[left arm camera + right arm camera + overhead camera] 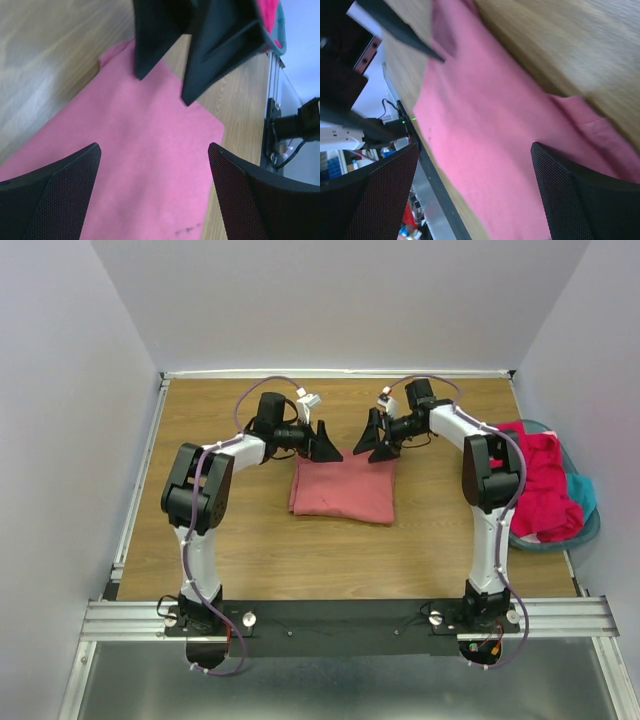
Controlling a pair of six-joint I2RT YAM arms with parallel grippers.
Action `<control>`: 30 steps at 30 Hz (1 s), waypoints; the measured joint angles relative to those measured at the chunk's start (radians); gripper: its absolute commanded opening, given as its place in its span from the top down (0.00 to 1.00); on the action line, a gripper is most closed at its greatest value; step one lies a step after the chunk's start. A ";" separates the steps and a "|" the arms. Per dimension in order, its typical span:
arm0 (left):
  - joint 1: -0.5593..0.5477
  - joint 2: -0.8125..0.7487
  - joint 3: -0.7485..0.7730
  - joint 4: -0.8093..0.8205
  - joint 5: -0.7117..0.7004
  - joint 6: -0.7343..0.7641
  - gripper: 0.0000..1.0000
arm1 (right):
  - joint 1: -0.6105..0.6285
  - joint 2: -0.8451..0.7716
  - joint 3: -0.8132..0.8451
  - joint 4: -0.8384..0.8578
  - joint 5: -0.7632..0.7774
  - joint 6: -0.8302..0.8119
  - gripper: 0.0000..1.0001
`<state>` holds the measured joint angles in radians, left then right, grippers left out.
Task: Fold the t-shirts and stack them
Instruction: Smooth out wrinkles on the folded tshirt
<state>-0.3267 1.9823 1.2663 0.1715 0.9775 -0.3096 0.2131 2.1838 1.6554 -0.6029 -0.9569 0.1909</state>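
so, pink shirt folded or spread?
Folded. The pink shirt lies as a compact flat rectangle on the table, no sleeves spread out.

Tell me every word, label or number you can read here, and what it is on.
No text can be read in any view.
The folded salmon-pink t-shirt is plain. A small dark mark near its edge is too small to tell whether it is writing.
The teal basket shows no lettering.
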 measured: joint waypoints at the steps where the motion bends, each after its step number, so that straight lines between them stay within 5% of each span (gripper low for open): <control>1: 0.006 0.029 -0.001 0.017 0.000 -0.023 0.05 | 0.000 0.019 0.000 0.004 0.001 0.000 0.00; 6: 0.093 0.183 0.022 0.100 0.037 -0.134 0.04 | -0.013 0.118 0.073 0.007 -0.022 0.020 0.00; 14: 0.159 0.065 -0.020 0.067 0.021 -0.146 0.04 | -0.034 0.110 0.133 0.040 -0.011 0.072 0.00; 21: 0.064 -0.253 -0.205 0.124 0.046 -0.209 0.04 | 0.007 -0.216 -0.266 0.278 -0.067 0.315 0.00; 25: 0.021 -0.229 -0.282 0.176 0.054 -0.243 0.04 | 0.076 -0.281 -0.441 0.379 -0.082 0.416 0.00; 30: 0.047 -0.051 -0.310 0.162 0.051 -0.239 0.04 | 0.079 -0.176 -0.494 0.415 -0.097 0.427 0.00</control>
<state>-0.2798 1.9312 0.9562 0.3332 1.0283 -0.5484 0.2920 2.0075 1.1618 -0.1875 -1.0542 0.6182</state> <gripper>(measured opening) 0.957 0.997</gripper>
